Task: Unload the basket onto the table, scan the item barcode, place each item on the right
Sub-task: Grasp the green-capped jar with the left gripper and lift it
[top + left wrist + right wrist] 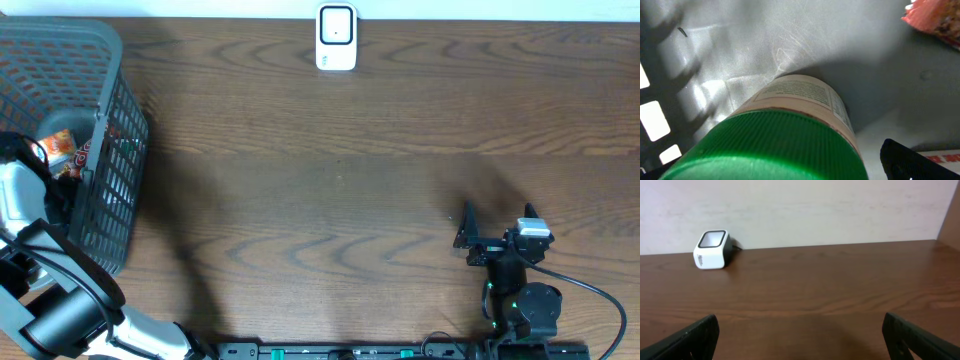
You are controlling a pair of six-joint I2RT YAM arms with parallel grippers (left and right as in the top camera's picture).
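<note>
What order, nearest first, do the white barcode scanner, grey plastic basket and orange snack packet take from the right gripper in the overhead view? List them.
From the right gripper:
1. White barcode scanner, top centre of the view.
2. Grey plastic basket, far left.
3. Orange snack packet, inside that basket.

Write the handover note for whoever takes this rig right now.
Left gripper: open, down in the basket, close over the green-capped bottle, not gripping it.
Right gripper: open, empty, low over the table, facing the scanner at the far edge.
Done: nothing lifted or scanned.
To do: grip the bottle, lift it out, show its barcode to the scanner.
</note>
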